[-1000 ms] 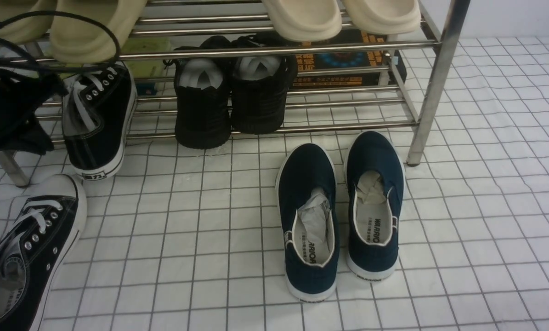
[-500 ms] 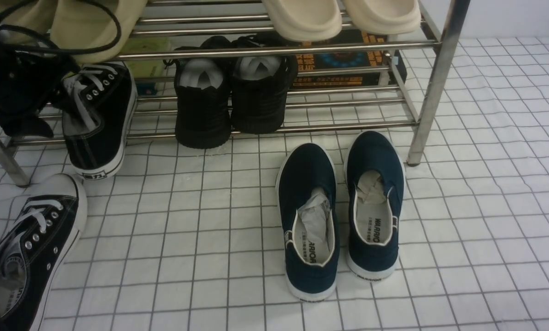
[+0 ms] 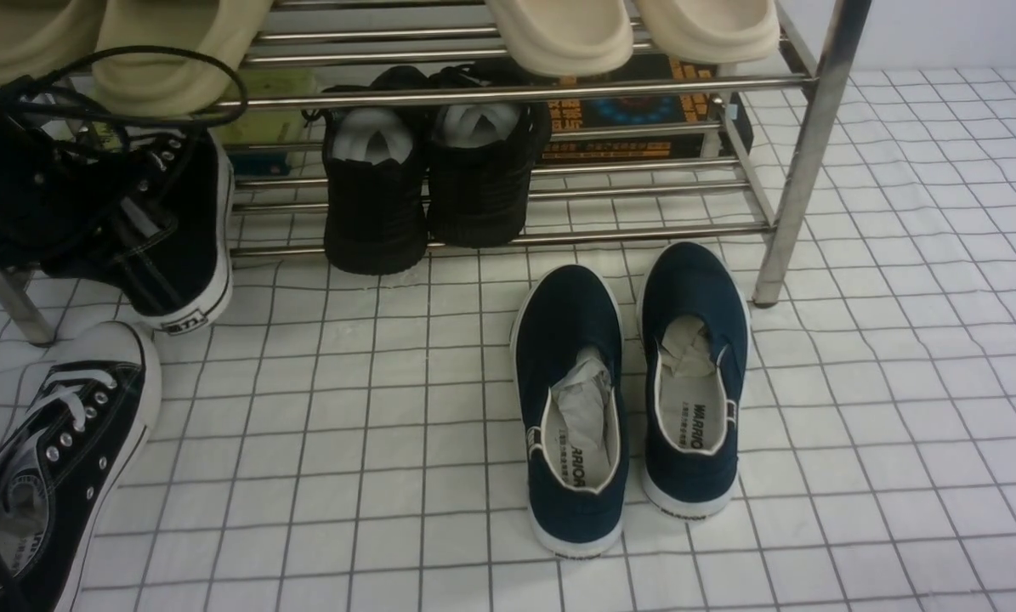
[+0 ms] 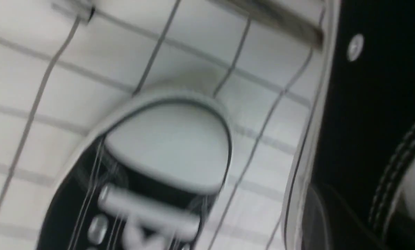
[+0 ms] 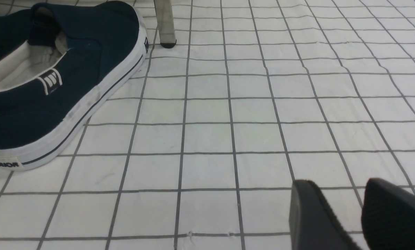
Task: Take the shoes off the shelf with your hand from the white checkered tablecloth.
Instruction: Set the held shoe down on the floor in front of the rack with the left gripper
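The white checkered tablecloth [image 3: 899,382] carries the shelf [image 3: 801,170], two navy slip-ons [image 3: 571,323] and one black sneaker [image 3: 65,442].

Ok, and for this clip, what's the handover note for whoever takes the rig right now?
Left gripper: at the second sneaker; its jaws are hidden, so the grip is unconfirmed.
Right gripper: open, empty, low over the white checkered tablecloth.
Done: the first sneaker is off the shelf and lies on the cloth.
Left: the second sneaker sits on the lower tier, heel past the front bar; bring it down beside the first. Leave the navy slip-ons.
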